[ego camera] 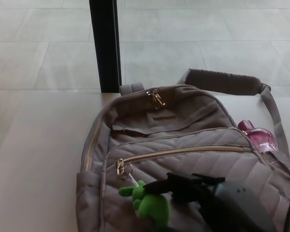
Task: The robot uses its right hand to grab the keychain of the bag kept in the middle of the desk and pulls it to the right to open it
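Grey quilted backpack (183, 159) lies flat on the pale worktop (38, 159), filling the centre and lower right of the frame. Its padded shoulder strap (222, 79) arcs across the upper right. Front pocket zip (183, 151) runs as a gold line across the bag's middle, closed along its whole visible length; the gold pull (120, 166) sits at the left end of that line. From the pull hangs the keychain, a green plush toy (152, 208), lower centre, resting on the bag's front panel.

Right hand (183, 186) comes in from the lower right, lying low over the bag. One black finger (157, 185) points left, its tip touching or just over the top of the green toy (contact not clear). Fingers look stretched out rather than wrapped round anything, so the hand reads as spread, holding nothing. Grey forearm (237, 208) behind it runs off the bottom right corner.

A pink bottle (258, 135) pokes from the bag's side pocket at the right edge. A second pair of gold pulls (157, 99) sits at the bag's top. Black post (105, 43) stands upper left, against the tiled floor (208, 38). Left hand not visible.
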